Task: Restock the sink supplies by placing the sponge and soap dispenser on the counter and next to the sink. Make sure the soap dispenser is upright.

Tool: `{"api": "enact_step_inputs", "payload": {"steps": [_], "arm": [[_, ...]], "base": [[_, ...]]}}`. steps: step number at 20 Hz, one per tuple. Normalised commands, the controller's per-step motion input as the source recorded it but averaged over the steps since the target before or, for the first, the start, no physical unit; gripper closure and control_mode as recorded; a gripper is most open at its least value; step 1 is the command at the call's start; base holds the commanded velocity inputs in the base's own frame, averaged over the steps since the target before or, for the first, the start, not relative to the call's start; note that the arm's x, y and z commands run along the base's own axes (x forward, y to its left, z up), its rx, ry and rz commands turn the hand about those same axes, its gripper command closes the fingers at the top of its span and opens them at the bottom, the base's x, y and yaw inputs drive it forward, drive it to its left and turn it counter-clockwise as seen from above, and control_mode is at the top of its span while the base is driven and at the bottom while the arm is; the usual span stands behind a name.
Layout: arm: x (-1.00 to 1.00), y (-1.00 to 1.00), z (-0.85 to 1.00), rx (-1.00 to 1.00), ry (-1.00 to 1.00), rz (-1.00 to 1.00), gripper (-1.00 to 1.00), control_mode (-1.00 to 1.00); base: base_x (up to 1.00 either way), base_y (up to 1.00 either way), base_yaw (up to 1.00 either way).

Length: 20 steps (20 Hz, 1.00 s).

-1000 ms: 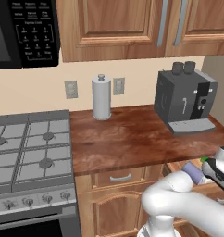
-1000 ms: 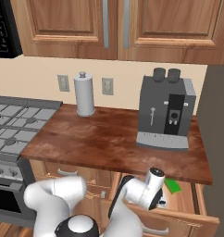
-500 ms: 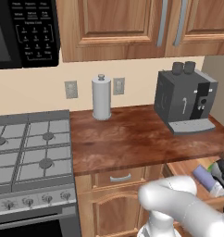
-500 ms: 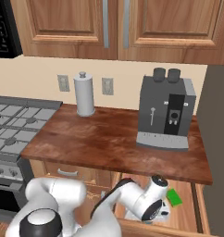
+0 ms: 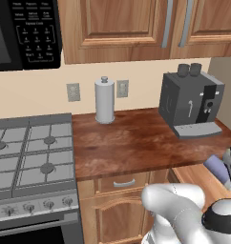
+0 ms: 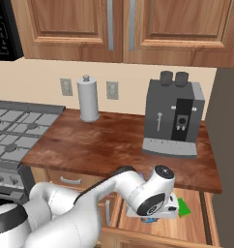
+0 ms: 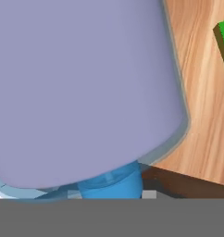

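Soap dispenser (image 7: 86,88) held by the gripper, lifted off the floor of the open drawer (image 6: 194,225), under the counter (image 5: 136,143) and below the coffee machine (image 6: 174,114); pale lilac body pressed right up against the hand camera, blue pump end (image 7: 111,183) toward the bottom of that view. Seen also as a lilac shape (image 5: 216,167) at the right edge of the left base view, just beyond the counter's front edge. Sponge (image 6: 182,207) green and flat on the drawer floor, just beside the dispenser, peeking out from behind the wrist; same green corner at the upper right of the hand view (image 7: 223,41).

Gripper (image 6: 155,219) rising out of the drawer, dispenser in its grip.

Probably the pick-up of the dispenser. To do it well: centre across the round body rather than on the pump neck, squeeze firmly since the smooth curved side looks apt to roll or slip, then lift straight up until clear of the drawer front and the counter edge before swinging away. Keep well off the sponge so as not to shove it deeper in. Turn upright before setting down. No sink near the coffee machine, paper towel roll (image 5: 104,101) or stove (image 5: 31,152), so a drive likely first.
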Motion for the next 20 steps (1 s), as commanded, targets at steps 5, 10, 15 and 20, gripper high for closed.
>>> {"api": "enact_step_inputs", "payload": {"steps": [5, 10, 15, 20], "arm": [[-0.45, 0.0, 1.0, 0.0, -0.01, 0.0, 1.0, -1.0], [-0.19, 0.09, 0.98, 0.0, 0.0, 0.0, 1.0, -1.0], [0.0, 0.3, 0.78, 0.0, 0.0, 0.0, 1.0, -1.0], [0.16, 0.29, 0.35, 0.0, 0.0, 0.0, 1.0, -1.0]], "base": [[0.0, 0.0, 0.0], [0.0, 0.0, 0.0], [0.0, 0.0, 0.0], [0.0, 0.0, 0.0]]}}
